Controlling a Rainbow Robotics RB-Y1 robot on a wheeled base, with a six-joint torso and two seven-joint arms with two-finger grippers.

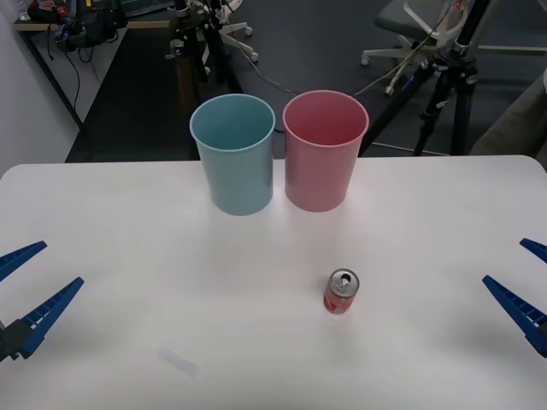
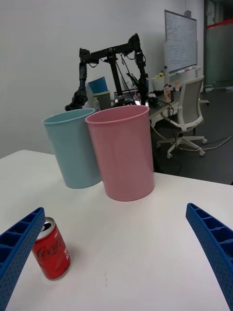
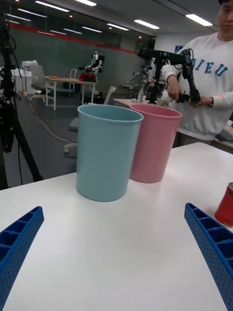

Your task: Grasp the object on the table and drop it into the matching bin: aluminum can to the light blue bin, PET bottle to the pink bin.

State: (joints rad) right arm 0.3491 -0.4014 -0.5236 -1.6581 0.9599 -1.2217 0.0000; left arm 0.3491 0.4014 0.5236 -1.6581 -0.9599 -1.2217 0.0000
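A small red aluminum can (image 1: 341, 292) with a silver top stands upright on the white table (image 1: 128, 256), right of centre and in front of the pink bin (image 1: 325, 149). The light blue bin (image 1: 233, 153) stands just left of the pink one, near the far edge. My left gripper (image 1: 21, 295) is open at the left edge of the table, far from the can. My right gripper (image 1: 526, 290) is open at the right edge. In the right wrist view the can (image 2: 51, 255) sits beside one blue finger (image 2: 17, 252), before both bins. The left wrist view catches the can (image 3: 225, 205) at its edge.
A faint pale mark (image 1: 178, 362) lies on the tabletop near the front left. Behind the table stand tripods (image 1: 449, 77), office chairs and another robot arm (image 2: 109, 60). Wide bare tabletop lies between the grippers and the can.
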